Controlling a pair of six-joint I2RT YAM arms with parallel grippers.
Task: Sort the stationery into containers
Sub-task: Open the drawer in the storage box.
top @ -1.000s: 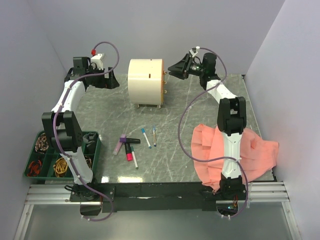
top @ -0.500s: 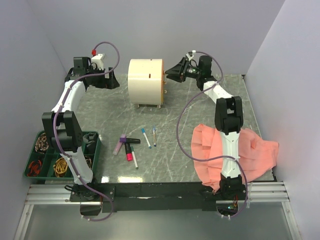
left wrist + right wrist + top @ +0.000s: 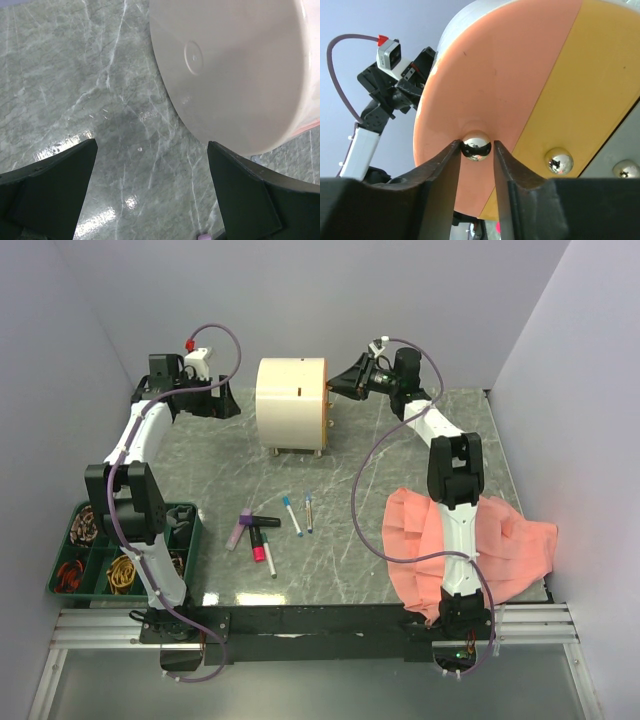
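The stationery point(image 3: 259, 536) lies loose on the bench point(image 3: 380, 455) near its middle: a purple marker point(image 3: 238, 531), a black-and-pink pen point(image 3: 265, 552) touching it, and just to their right two white pens point(image 3: 292, 516) with blue caps, side by side. All of it is outside the containers and well apart from the cream drum-shaped cabinet point(image 3: 290, 400), which stands on short feet at the far side of the bench. The right pincer point(image 3: 476, 148) is at the cabinet's front, clenched on the shiny round knob point(image 3: 476, 142) of the salmon-orange drawer point(image 3: 510, 75), one finger on each side of it. Beside that drawer is a yellow drawer point(image 3: 590, 90) with its own knob. The left pincer point(image 3: 152, 145) hangs released behind the cabinet, its fingers spread wide over bare bench and grasping nothing. A salmon-pink cloth point(image 3: 500, 540) lies by the right arm, and a green tray point(image 3: 189, 524) sits at the left edge.
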